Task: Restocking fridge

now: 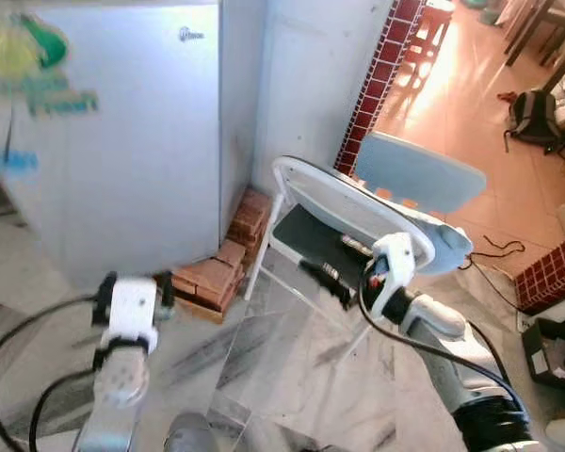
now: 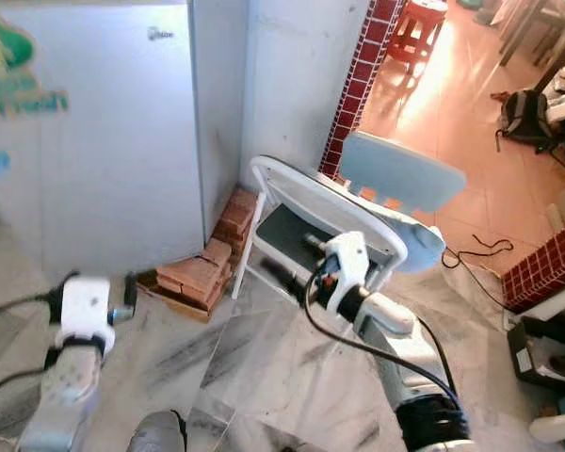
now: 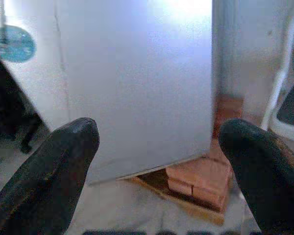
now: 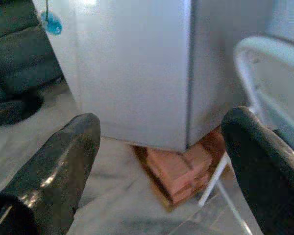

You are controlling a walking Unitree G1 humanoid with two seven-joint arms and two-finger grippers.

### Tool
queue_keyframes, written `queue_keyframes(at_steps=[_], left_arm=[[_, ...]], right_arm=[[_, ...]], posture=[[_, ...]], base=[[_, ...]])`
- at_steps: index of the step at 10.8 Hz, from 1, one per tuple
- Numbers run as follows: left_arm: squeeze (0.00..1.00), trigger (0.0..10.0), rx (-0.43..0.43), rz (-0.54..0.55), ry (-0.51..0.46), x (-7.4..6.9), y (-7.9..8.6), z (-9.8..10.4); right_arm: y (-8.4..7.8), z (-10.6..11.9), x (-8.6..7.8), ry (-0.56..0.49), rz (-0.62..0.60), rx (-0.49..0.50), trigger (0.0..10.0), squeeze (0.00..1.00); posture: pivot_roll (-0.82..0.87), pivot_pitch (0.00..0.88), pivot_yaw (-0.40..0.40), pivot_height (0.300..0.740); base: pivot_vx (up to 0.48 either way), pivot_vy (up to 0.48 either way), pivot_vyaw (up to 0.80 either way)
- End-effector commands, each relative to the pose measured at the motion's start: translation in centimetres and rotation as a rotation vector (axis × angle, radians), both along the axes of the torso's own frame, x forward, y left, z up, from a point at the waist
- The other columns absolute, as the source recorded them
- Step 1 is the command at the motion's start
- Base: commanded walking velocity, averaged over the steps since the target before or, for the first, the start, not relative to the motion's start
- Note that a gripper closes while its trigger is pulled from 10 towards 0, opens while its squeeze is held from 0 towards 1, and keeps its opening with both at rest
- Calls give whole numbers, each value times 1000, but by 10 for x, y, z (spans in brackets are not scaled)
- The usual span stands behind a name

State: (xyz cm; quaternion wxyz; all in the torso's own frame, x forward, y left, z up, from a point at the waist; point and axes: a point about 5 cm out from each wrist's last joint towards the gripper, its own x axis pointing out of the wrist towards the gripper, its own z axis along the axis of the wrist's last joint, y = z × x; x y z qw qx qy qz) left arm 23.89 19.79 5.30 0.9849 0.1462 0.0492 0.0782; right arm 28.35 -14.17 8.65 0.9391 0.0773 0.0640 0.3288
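Your task's thing, the tall white fridge [image 1: 113, 141] with its door closed, stands at about 10 o'clock from you, its corner propped on a stack of reddish bricks [image 1: 212, 273] on the grey marbled floor [image 1: 282, 377]. At 11 o'clock on its door you see a blurred green and yellow sticker [image 1: 24, 61]. Your left pincer [image 3: 157, 161] hangs low at 8 o'clock, empty, its black fingers [image 3: 54, 166] spread wide and aimed at the fridge's lower edge. Your right pincer [image 4: 161, 161] reaches out at 3 o'clock, likewise spread and holding nothing. Just past it stands a white folding chair [image 1: 358, 207] with a dark grey seat, beside the wall with a column of red tiles [image 1: 372, 80].
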Motion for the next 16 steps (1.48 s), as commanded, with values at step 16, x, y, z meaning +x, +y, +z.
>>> queue_keyframes(at_steps=[16], left_arm=[[0,10000,-168,-260,-61,17,-33,31]], right_arm=[[-40,-14,4,-41,-678,-52,10000,0]], posture=[[132,36,-66,740]], base=[[0,480,-187]])
